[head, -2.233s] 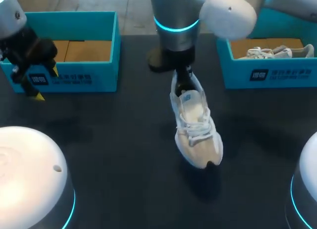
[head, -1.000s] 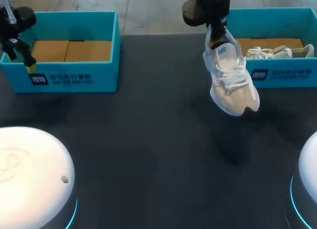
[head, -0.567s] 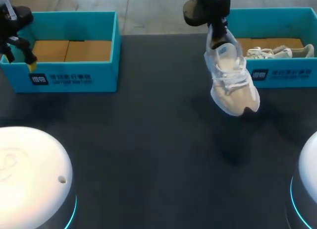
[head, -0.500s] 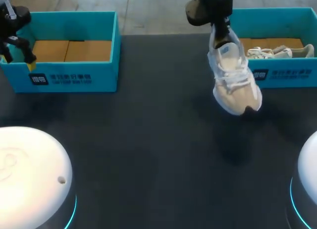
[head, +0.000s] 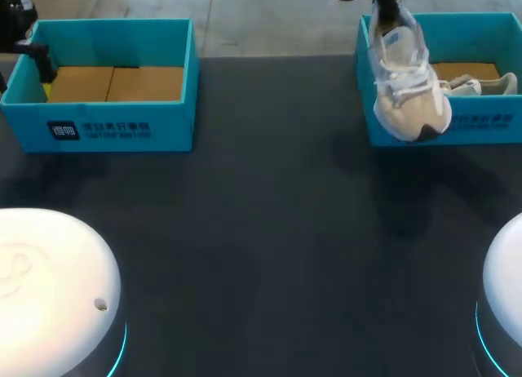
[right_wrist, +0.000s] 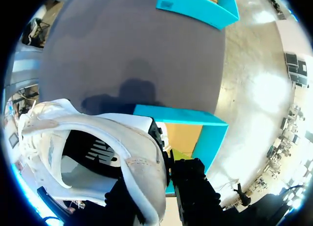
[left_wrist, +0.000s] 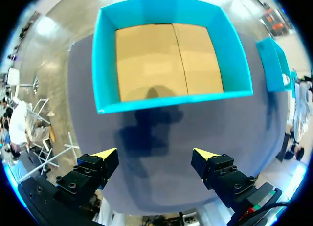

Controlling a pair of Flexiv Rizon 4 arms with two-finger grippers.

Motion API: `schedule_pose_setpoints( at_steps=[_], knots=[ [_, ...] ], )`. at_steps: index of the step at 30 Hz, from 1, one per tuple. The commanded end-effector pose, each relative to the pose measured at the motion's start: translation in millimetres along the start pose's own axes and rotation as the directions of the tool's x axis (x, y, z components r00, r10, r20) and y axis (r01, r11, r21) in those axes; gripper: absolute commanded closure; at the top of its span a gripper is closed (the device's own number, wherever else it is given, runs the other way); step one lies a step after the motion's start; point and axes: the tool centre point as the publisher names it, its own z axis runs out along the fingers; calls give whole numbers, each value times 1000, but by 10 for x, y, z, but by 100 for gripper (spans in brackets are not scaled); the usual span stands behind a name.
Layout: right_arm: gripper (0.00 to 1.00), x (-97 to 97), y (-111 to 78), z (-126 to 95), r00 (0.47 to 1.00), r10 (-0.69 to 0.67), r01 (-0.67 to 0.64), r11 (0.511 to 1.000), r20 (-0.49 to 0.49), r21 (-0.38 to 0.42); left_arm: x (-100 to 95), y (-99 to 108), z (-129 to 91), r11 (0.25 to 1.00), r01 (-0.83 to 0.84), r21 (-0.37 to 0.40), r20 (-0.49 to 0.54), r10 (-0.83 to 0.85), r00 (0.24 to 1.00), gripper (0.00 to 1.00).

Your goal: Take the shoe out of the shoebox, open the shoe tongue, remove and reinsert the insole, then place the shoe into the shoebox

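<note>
Look at the upper right of the head view. Your right end effector [head: 382, 3] is clamped on the heel of the white shoe [head: 405, 75]. The shoe hangs in the air with its toe pointing down. In the picture it covers the left front corner of the right shoebox [head: 481, 120], a blue box at the upper right. A second shoe [head: 473, 85] lies on its side inside that box. The hanging shoe's shadow falls on the dark tabletop [head: 269, 230] in front of the box.

In the right wrist view you see it up close: the back rim of the shoe sits between the two dark fingers [right_wrist: 193, 189], one on the inside and one on the outside. The blue box is ahead of the end effector, past the shoe.

Your left end effector [left_wrist: 155, 153] is let go, with its yellow tips spread wide and nothing between them. It is in the far upper left corner of the head view, by the left shoebox [head: 122, 128]. In the left wrist view that box is just ahead of it, showing only its brown cardboard floor.
</note>
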Motion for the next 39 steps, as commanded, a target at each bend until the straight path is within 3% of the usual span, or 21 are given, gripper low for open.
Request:
schedule_pose_setpoints(
  at_steps=[1, 11, 27, 31, 35, 39],
  knots=[
    [100, -154, -143, 2, 1000, 6, -7, 1000, -22, -8, 31, 137, -40, 997, 1, 74, 3, -1, 1000, 0],
    [100, -495, -536, 28, 999, 32, -32, 999, -8, -42, 37, 120, -76, 995, 4, 104, -8, -3, 1000, 0],
    [100, -495, -536, 28, 999, 32, -32, 999, -8, -42, 37, 120, -76, 995, 4, 104, -8, -3, 1000, 0],
    [100, -591, -838, 221, 998, 64, -65, 992, -11, -107, 37, 120, -76, 995, 4, 104, -8, -3, 1000, 0],
    [100, -692, -1187, 434, 996, 83, -85, 992, -24, -92, 37, 120, -76, 995, 4, 104, -8, -3, 1000, 0],
    [100, -823, -1410, 612, 997, 70, -72, 995, -33, -70, 37, 120, -76, 995, 4, 104, -8, -3, 1000, 0]
  ],
)
